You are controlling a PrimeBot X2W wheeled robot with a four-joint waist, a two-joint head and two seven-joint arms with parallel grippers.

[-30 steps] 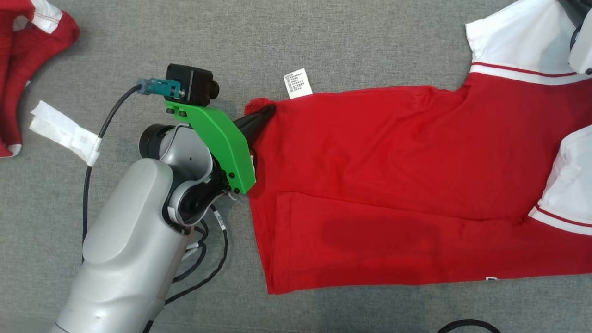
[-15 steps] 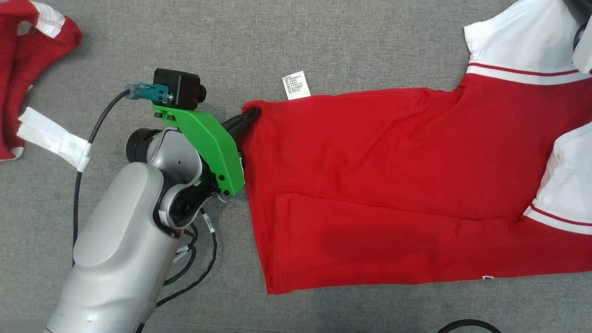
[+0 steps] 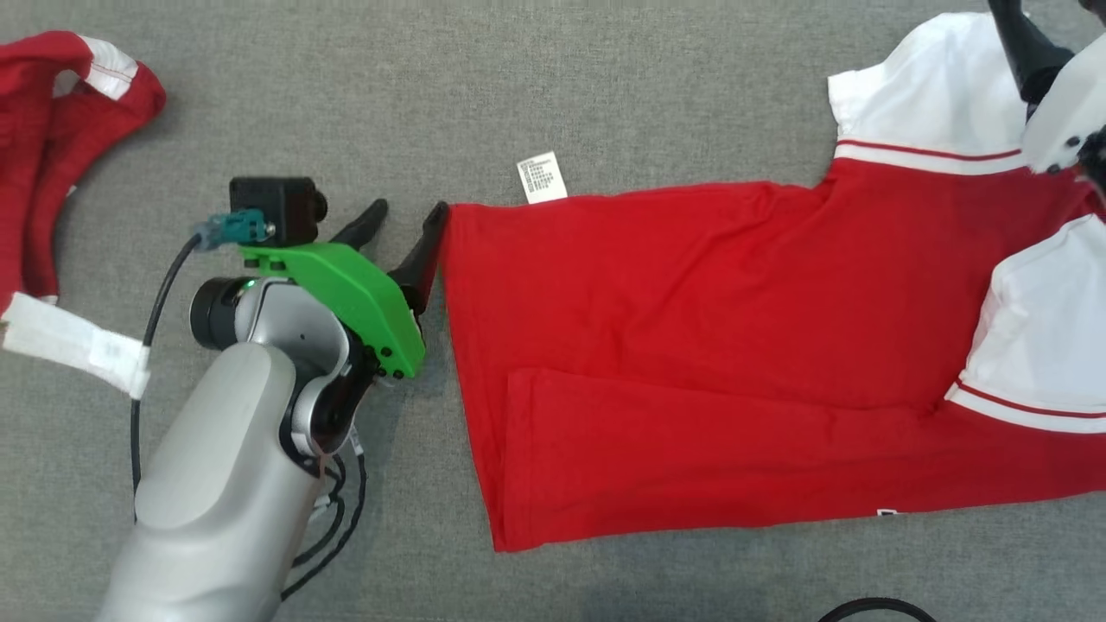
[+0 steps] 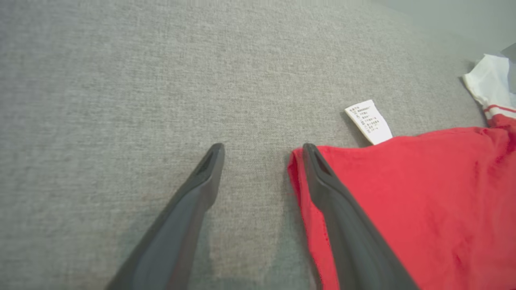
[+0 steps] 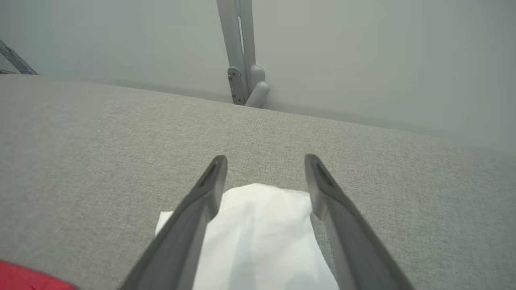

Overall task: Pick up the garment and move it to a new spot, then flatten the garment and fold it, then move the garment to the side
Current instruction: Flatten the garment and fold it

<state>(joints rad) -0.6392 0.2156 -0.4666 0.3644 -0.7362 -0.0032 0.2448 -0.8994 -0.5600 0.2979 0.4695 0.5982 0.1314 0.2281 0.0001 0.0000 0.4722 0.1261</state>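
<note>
The garment [image 3: 691, 345], a red shirt with white sleeves, lies spread on the grey surface, and a strip along its near edge is folded over. My left gripper [image 3: 408, 212] is open just left of the hem's far corner. In the left wrist view [image 4: 263, 149] its right finger lies on the red corner [image 4: 306, 177], with bare grey cloth between the fingers. My right gripper [image 5: 266, 159] is open above the far white sleeve [image 5: 262, 233], holding nothing. One of its dark fingers [image 3: 1020, 47] shows at the top right of the head view.
A white care label [image 3: 541, 177] sticks out from the garment's far edge. Another red and white garment [image 3: 43, 155] lies bunched at the far left. White tape [image 3: 78, 345] wraps my left arm's cable. A grey post [image 5: 238, 48] stands beyond the surface's far edge.
My left gripper has opened, let go of the hem corner and drawn back to the left. The right gripper's finger has come into the head view at the top right.
</note>
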